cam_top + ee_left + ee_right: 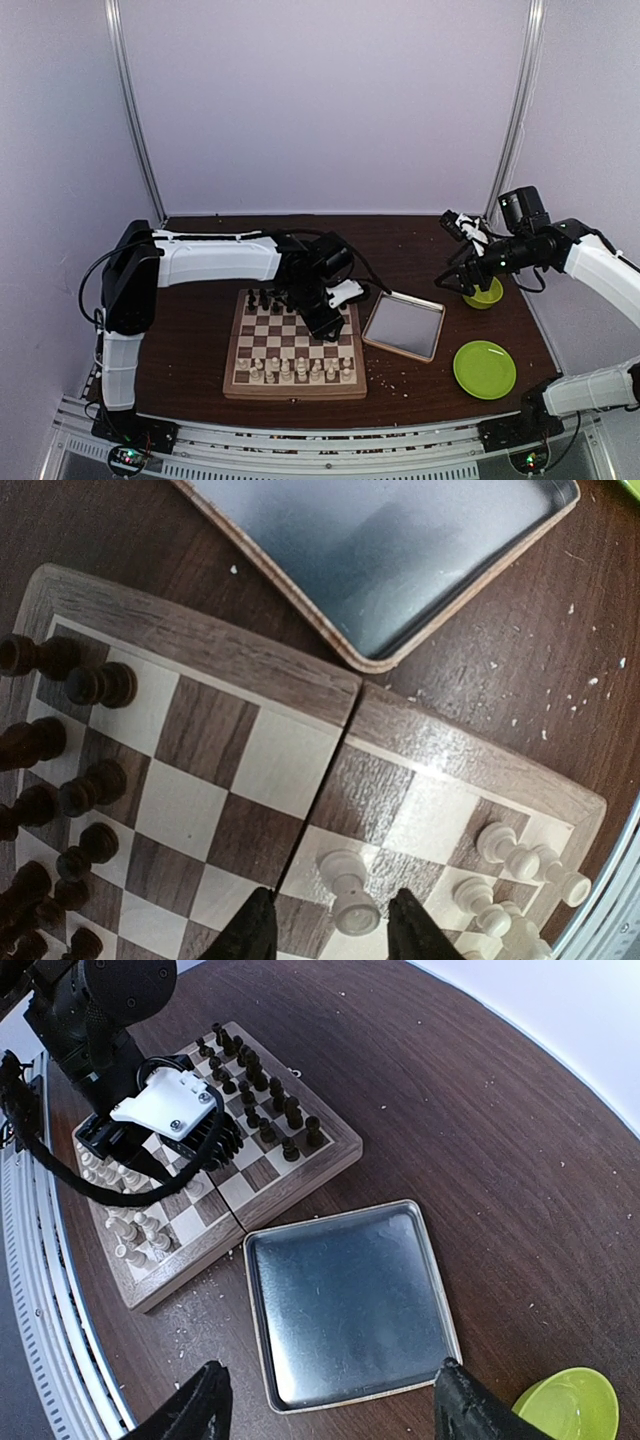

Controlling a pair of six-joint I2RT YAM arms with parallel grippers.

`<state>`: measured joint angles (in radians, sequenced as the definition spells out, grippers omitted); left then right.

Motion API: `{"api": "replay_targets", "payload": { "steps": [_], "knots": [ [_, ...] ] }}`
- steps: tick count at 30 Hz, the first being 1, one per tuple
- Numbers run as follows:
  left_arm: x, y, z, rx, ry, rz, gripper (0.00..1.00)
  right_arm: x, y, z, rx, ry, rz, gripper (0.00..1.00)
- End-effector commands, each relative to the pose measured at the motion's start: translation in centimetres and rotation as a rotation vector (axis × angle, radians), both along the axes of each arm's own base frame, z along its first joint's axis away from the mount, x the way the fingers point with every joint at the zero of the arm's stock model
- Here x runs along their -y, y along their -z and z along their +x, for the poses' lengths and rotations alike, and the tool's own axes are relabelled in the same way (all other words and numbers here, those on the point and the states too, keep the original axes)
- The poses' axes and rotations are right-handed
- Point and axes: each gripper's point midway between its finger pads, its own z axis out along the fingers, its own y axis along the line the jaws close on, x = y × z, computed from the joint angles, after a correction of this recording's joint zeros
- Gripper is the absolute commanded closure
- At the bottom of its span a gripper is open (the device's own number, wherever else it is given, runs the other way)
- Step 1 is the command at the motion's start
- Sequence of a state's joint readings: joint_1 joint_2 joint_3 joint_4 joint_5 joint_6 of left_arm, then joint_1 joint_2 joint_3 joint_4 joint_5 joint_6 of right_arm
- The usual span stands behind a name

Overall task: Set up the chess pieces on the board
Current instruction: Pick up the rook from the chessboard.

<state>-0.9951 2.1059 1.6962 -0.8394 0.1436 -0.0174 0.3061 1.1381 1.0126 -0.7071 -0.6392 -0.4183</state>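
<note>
I judge a picking step: the left claw (335, 925) is spread astride one white piece (350, 895) standing on the board (295, 335), by the near edge of the worktop (200, 330). Next it must close, not knocking the chess pieces (497, 842). The right claw (325, 1400) hangs spread near the tray (340, 1300), which holds nothing.

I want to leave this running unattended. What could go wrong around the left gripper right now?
1. The left gripper is open around a lone white pawn that sits nearer one finger than the other. Closing could tip the pawn rather than grip it.
2. The other white pieces stand in rows along the near side of the board, close by. Carrying the pawn there risks knocking some over.
</note>
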Motion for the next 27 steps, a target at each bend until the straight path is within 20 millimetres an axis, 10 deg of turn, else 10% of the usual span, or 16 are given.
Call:
{"api": "replay_targets", "payload": {
  "steps": [1, 16, 27],
  "knots": [
    [0.7, 0.1, -0.2, -0.02, 0.007, -0.013, 0.63, -0.3, -0.9, 0.1, 0.014, -0.016, 0.011, 0.32],
    [0.6, -0.1, -0.4, -0.029, 0.01, -0.001, 0.93, -0.5, -0.2, 0.0, -0.029, -0.034, 0.002, 0.35],
    [-4.5, -5.8, 2.4, -0.073, -0.136, -0.193, 0.96, -0.5, 0.3, 0.0, -0.052, -0.038, -0.005, 0.37]
  ]
}}
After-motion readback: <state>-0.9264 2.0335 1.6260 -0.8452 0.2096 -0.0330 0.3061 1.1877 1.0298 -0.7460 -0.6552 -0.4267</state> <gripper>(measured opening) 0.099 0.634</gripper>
